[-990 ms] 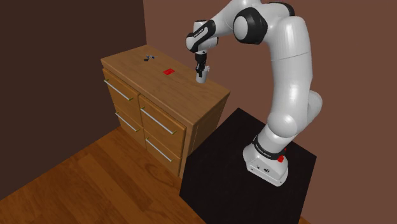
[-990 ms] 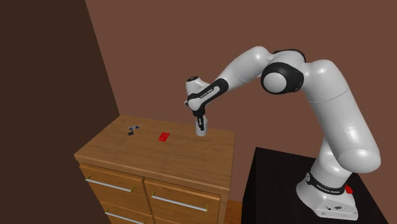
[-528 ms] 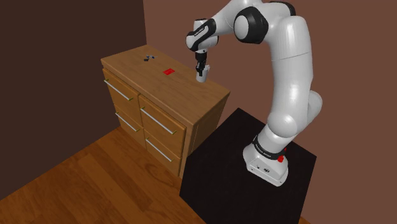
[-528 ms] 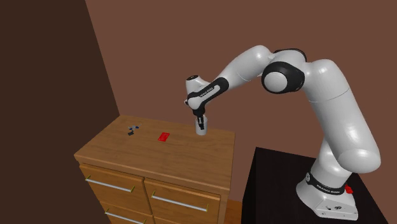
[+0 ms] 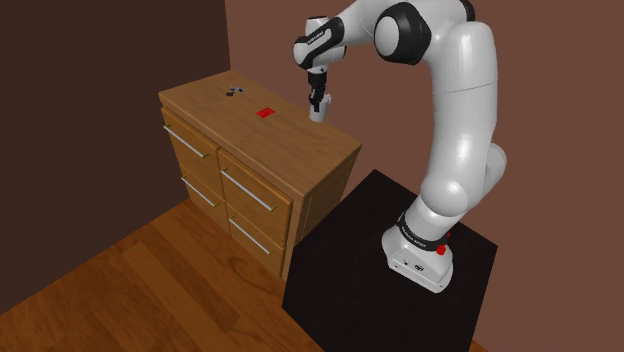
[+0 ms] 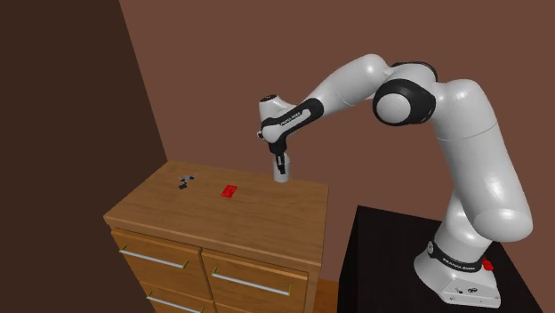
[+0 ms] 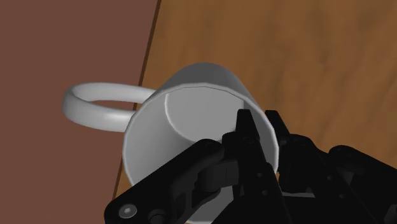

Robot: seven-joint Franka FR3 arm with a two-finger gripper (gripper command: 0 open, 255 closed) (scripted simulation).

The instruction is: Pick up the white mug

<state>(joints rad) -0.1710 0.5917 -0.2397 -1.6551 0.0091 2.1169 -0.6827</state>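
The white mug [image 5: 317, 112] [image 6: 281, 173] hangs a little above the wooden dresser top [image 5: 240, 125] [image 6: 196, 213], near its back edge by the brown wall. My black gripper [image 5: 316, 103] [image 6: 280, 164] points down and is shut on the mug's rim. In the wrist view the mug [image 7: 191, 108] is seen from above, its handle [image 7: 95, 105] sticking out toward the wall, and one finger sits inside the rim while the other presses the outside, with the gripper [image 7: 261, 137] clamping the wall between them.
A small red flat object [image 5: 265, 112] [image 6: 229, 190] and a small dark object [image 5: 233, 92] [image 6: 185, 182] lie on the dresser top. The dresser has drawers [image 5: 245, 190] facing the wooden floor. My stand [image 5: 400, 270] is a black box beside the dresser.
The gripper has risen with the mug in it, lifting the mug off the dresser top. The arm's elbow has moved up too.
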